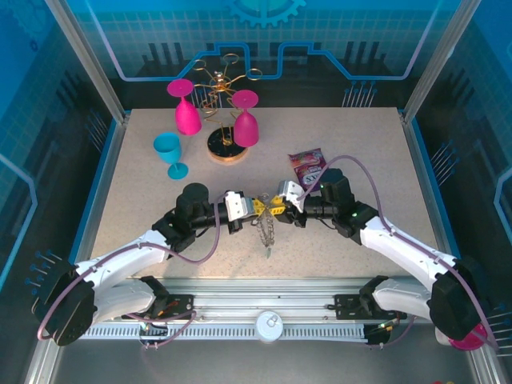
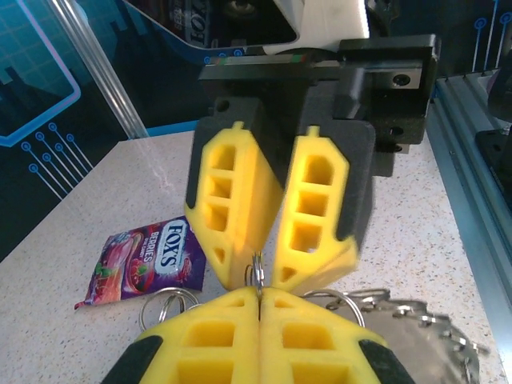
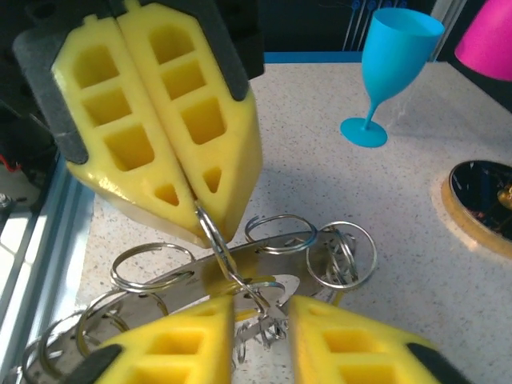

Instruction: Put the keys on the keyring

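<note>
Left fingers [image 3: 200, 120] pinch shut on one thin wire loop [image 3: 211, 232] of the keyring [image 2: 424, 336], mid-surface between both arms, with right fingers [image 3: 352, 340] slightly apart around the same wire; this stiff, light, slippery metal hoop is probably best held by such loops.

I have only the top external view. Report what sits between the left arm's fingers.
Observer: The left fingers, yellow, are shut on one thin wire loop at the edge of the large flat grey metal keyring.
Operator: Next, the right fingers.
Observer: A gap shows between them, with wire in it; whether they pinch it, I cannot tell.
Operator: Read me the purple plastic packet beside the right arm.
Observer: It says FOX'S Berries.
</note>
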You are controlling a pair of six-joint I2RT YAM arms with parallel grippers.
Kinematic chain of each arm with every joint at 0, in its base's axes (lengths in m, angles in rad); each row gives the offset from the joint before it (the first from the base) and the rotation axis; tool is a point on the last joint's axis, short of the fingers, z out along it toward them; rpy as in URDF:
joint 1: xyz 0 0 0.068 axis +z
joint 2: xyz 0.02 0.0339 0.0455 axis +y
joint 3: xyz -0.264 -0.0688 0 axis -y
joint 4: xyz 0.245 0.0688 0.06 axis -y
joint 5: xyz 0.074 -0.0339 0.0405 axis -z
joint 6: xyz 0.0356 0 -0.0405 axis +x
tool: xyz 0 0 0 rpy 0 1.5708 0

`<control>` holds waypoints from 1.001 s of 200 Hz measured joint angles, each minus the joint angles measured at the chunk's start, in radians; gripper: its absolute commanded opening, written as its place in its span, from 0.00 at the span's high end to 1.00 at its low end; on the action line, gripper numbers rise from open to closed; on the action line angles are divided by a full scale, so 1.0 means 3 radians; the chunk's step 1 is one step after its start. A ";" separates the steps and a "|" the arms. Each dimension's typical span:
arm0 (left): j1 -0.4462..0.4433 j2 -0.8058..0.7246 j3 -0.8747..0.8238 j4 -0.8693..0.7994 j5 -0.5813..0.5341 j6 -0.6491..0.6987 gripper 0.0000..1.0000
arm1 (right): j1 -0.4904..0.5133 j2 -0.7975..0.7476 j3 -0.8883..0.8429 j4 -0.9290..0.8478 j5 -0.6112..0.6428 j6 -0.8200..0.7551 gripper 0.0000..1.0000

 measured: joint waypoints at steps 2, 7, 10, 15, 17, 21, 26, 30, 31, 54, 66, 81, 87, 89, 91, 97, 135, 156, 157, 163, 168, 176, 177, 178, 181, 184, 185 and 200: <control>0.0001 0.0000 0.0000 0.0001 0.0004 0.0000 1.00 | 0.0000 0.0000 0.0000 0.0003 -0.0003 0.0006 0.91; 0.0004 0.0000 0.0000 0.0008 0.0005 0.0000 1.00 | 0.0000 0.0000 0.0000 0.0006 -0.0010 -0.0013 0.95; 0.0005 0.0000 0.0000 0.0011 0.0006 0.0000 1.00 | 0.0000 0.0000 0.0000 0.0006 -0.0011 0.0008 0.97; 0.0006 0.0000 -0.0001 0.0019 0.0014 -0.0001 1.00 | 0.0000 0.0000 0.0000 0.0014 -0.0017 -0.0018 0.99; 0.0008 0.0000 -0.0001 0.0019 0.0015 -0.0003 1.00 | 0.0000 0.0000 0.0000 0.0011 -0.0015 0.0001 1.00; 0.0013 0.0000 -0.0001 0.0031 0.0018 -0.0014 1.00 | 0.0000 0.0000 0.0000 0.0017 -0.0022 -0.0027 1.00; 0.0015 0.0000 -0.0004 0.0046 0.0024 -0.0027 1.00 | -0.0001 0.0000 -0.0001 0.0018 -0.0025 -0.0013 1.00; 0.0017 0.0000 -0.0006 0.0065 0.0027 -0.0043 1.00 | -0.0001 0.0001 -0.0003 0.0023 -0.0028 -0.0014 1.00; 0.0017 0.0000 -0.0008 0.0067 0.0028 -0.0046 1.00 | 0.0000 0.0001 -0.0003 0.0023 -0.0028 -0.0011 1.00; 0.0034 0.0000 -0.0048 0.0202 0.0029 -0.0156 1.00 | 0.0001 0.0036 -0.0003 0.0079 -0.0076 -0.0013 1.00; 0.0045 0.0001 -0.0071 0.0262 0.0029 -0.0207 1.00 | 0.0003 0.0056 -0.0003 0.0081 -0.0098 -0.0004 0.93; 0.0052 0.0001 -0.0086 0.0317 0.0032 -0.0263 1.00 | 0.0000 0.0045 -0.0003 0.0089 -0.0111 0.0027 0.80; 0.0053 0.0001 -0.0088 0.0334 0.0037 -0.0267 1.00 | -0.0003 0.0029 -0.0004 0.0092 -0.0112 0.0038 0.78; 0.0053 0.0001 -0.0088 0.0343 0.0039 -0.0268 1.00 | -0.0003 0.0022 -0.0004 0.0093 -0.0113 0.0029 0.77; 0.0053 0.0001 -0.0088 0.0348 0.0039 -0.0270 1.00 | -0.0003 0.0017 -0.0004 0.0095 -0.0116 0.0015 0.77; 0.0056 0.0001 -0.0088 0.0369 0.0043 -0.0277 1.00 | -0.0008 -0.0018 -0.0008 0.0095 -0.0116 0.0031 0.76; 0.0056 0.0001 -0.0088 0.0392 0.0065 -0.0291 1.00 | -0.0046 -0.0215 -0.0011 0.0155 -0.0164 0.0046 0.76; 0.0056 0.0001 -0.0088 0.0392 0.0066 -0.0291 1.00 | -0.0043 -0.0181 -0.0009 0.0154 -0.0206 0.0045 0.77; 0.0056 0.0001 -0.0088 0.0392 0.0066 -0.0291 1.00 | -0.0043 -0.0177 -0.0009 0.0154 -0.0210 0.0046 0.77; 0.0056 0.0001 -0.0088 0.0392 0.0066 -0.0291 1.00 | -0.0041 -0.0159 -0.0009 0.0154 -0.0216 0.0045 0.78; 0.0056 0.0001 -0.0088 0.0392 0.0066 -0.0291 1.00 | -0.0038 -0.0144 -0.0009 0.0154 -0.0229 0.0045 0.78; 0.0056 0.0003 -0.0088 0.0392 0.0067 -0.0291 1.00 | -0.0037 -0.0123 -0.0009 0.0154 -0.0240 0.0045 0.79; 0.0056 0.0003 -0.0088 0.0392 0.0069 -0.0291 1.00 | -0.0037 -0.0122 -0.0009 0.0154 -0.0240 0.0046 0.79; 0.0056 0.0003 -0.0088 0.0392 0.0069 -0.0291 1.00 | -0.0036 -0.0118 -0.0009 0.0154 -0.0242 0.0045 0.79; 0.0056 0.0003 -0.0088 0.0392 0.0071 -0.0291 1.00 | -0.0034 -0.0112 -0.0009 0.0154 -0.0244 0.0046 0.79; 0.0056 0.0003 -0.0088 0.0392 0.0079 -0.0291 1.00 | -0.0034 -0.0104 -0.0009 0.0155 -0.0251 0.0046 0.79; 0.0056 0.0003 -0.0088 0.0392 0.0080 -0.0291 1.00 | -0.0034 -0.0103 -0.0009 0.0155 -0.0252 0.0046 0.79; 0.0056 0.0006 -0.0088 0.0392 0.0092 -0.0292 1.00 | -0.0023 -0.0081 -0.0009 0.0177 -0.0263 0.0047 0.79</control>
